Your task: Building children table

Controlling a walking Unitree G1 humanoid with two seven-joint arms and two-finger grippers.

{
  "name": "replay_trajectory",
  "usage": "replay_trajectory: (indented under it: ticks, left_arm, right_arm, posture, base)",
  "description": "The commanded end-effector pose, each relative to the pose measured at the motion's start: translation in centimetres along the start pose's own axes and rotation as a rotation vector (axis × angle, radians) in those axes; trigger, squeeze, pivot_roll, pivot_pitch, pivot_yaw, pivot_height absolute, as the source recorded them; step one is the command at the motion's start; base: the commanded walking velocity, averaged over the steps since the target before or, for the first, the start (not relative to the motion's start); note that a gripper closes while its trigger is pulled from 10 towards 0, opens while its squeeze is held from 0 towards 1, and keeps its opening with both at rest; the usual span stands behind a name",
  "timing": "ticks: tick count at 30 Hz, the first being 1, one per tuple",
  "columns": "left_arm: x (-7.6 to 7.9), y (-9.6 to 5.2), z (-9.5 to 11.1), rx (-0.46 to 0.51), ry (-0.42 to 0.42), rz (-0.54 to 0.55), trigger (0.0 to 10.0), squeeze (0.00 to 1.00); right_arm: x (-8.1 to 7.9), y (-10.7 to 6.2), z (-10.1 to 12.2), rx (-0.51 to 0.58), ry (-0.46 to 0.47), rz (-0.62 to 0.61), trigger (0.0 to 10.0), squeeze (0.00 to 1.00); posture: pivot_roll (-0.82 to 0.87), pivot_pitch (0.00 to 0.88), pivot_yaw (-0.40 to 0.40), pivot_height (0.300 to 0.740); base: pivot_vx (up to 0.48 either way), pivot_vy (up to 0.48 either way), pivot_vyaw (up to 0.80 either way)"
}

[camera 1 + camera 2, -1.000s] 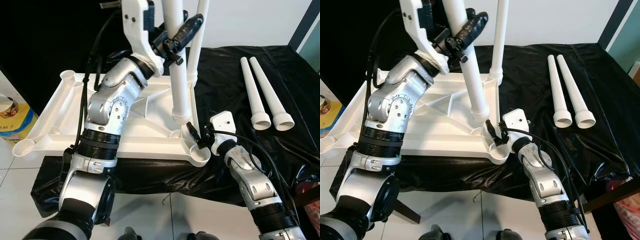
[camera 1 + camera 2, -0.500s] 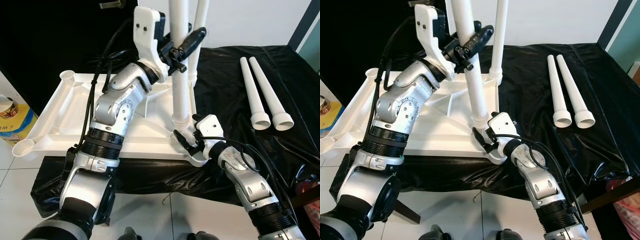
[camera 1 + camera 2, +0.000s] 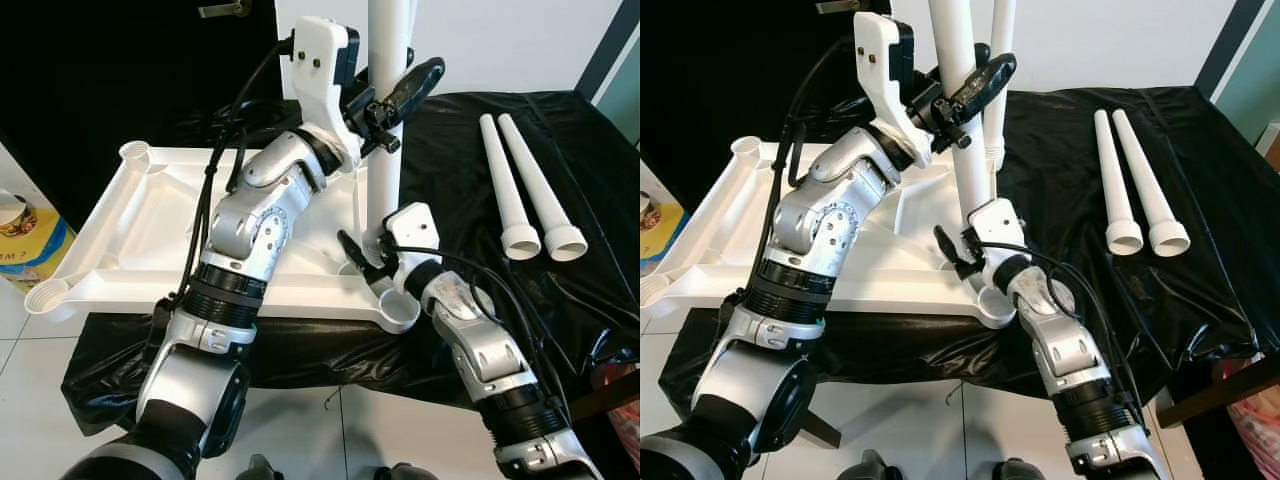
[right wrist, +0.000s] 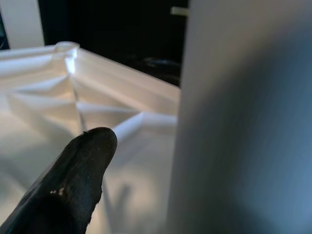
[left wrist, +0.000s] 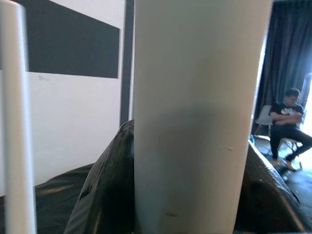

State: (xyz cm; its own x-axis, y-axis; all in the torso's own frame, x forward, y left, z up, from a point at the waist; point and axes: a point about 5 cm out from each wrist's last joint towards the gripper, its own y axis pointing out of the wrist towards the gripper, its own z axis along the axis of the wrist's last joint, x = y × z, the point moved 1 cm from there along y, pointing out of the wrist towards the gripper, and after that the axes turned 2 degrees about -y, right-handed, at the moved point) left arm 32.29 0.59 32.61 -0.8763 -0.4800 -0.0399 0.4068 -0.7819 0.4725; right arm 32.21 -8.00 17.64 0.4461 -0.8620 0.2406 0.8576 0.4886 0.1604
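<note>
Left gripper point(image 3: 395, 92) of mine is clamped on the upright white table leg point(image 3: 385, 150), high on its shaft; in the left wrist view that leg stands between my two black fingers point(image 5: 105, 185). My left arm reaches up and across the tabletop, elbow bent, wrist raised. My right gripper point(image 3: 362, 262) sits low at the foot of the same leg, beside the corner socket point(image 3: 398, 310) of the inverted white tabletop point(image 3: 130, 220); one black finger point(image 4: 73, 185) shows next to the leg, and I cannot tell whether that gripper is parted or closed. My right forearm rises from the near edge, angled inward. The held leg stands nearly vertical, its lower end just above the near right corner. A second leg point(image 3: 1000, 70) stands upright at the far right corner. Two loose legs point(image 3: 525, 185) lie side by side on the black cloth point(image 3: 470, 150), well to the right. A yellow container point(image 3: 25, 240) on the floor at left carries print too small to read. A seated person point(image 5: 287, 122) shows far off in the left wrist view.
</note>
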Motion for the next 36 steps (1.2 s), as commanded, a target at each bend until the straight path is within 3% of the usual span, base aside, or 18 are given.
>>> replay_trajectory:
  ticks: [1, 9, 10, 11, 12, 14, 28, 29, 31, 32, 36]
  left_arm:
    - [1.3, 0.5, 0.3, 0.026, -0.013, -0.077, 10.0, 0.00]
    - [2.2, 0.9, 0.1, 0.035, -0.031, -0.094, 10.0, 0.00]
    - [2.3, 0.9, 0.1, 0.035, -0.032, -0.095, 10.0, 0.00]
    - [2.3, 0.9, 0.1, 0.035, -0.032, -0.096, 10.0, 0.00]
    - [2.3, 0.9, 0.1, 0.035, -0.032, -0.096, 10.0, 0.00]
    - [2.4, 1.0, 0.1, 0.034, -0.032, -0.098, 10.0, 0.00]
    - [2.8, 1.0, 0.0, 0.037, -0.049, -0.109, 10.0, 0.00]
    - [2.8, 1.0, -0.1, 0.039, -0.057, -0.106, 10.0, 0.68]
    - [2.8, 1.0, -0.1, 0.040, -0.062, -0.103, 10.0, 0.68]
    - [2.8, 1.0, -0.1, 0.043, -0.071, -0.106, 10.0, 1.00]
    - [2.6, 0.8, -0.4, 0.023, -0.042, -0.087, 10.0, 1.00]
  right_arm:
    - [-0.4, 0.4, 0.1, 0.011, 0.012, 0.002, 10.0, 0.00]
    - [-0.2, 0.9, 0.3, 0.018, 0.001, -0.014, 10.0, 0.00]
    - [-0.2, 0.9, 0.3, 0.020, -0.003, -0.012, 6.0, 0.00]
    - [-0.2, 0.9, 0.3, 0.019, -0.009, -0.011, 4.6, 0.00]
    - [-0.2, 0.9, 0.3, 0.019, -0.009, -0.011, 4.6, 0.00]
    - [-0.2, 0.9, 0.2, 0.020, -0.017, -0.012, 0.0, 0.00]
    - [0.0, 0.6, -0.5, 0.002, 0.038, -0.064, 0.0, 0.00]
    - [0.0, 0.6, -0.6, -0.002, 0.052, -0.072, 1.9, 0.00]
    - [0.1, 0.6, -0.6, -0.004, 0.061, -0.077, 1.9, 0.00]
    - [0.2, 0.6, -0.6, -0.006, 0.069, -0.087, 10.0, 0.00]
    - [0.7, 0.6, -0.8, -0.024, 0.117, -0.146, 10.0, 0.00]
  posture:
    - [-0.04, 0.019, -0.001, 0.740]
    - [-0.04, 0.019, -0.005, 0.740]
    - [-0.03, 0.019, -0.006, 0.740]
    - [-0.03, 0.019, -0.005, 0.740]
    - [-0.03, 0.019, -0.005, 0.740]
    - [-0.03, 0.019, -0.005, 0.740]
    - [-0.04, 0.020, -0.004, 0.740]
    - [-0.04, 0.017, -0.004, 0.740]
    - [-0.04, 0.017, -0.004, 0.740]
    - [-0.04, 0.015, -0.005, 0.740]
    - [-0.04, 0.011, -0.008, 0.740]
  base:
    - [0.000, 0.000, 0.00]
    - [0.000, 0.000, 0.00]
    - [0.000, 0.000, 0.00]
    - [0.000, 0.000, 0.00]
    - [0.000, 0.000, 0.00]
    - [0.000, 0.000, 0.00]
    - [0.000, 0.000, 0.00]
    - [0.000, 0.000, 0.00]
    - [0.000, 0.000, 0.00]
    - [0.000, 0.000, 0.00]
    - [0.000, 0.000, 0.00]
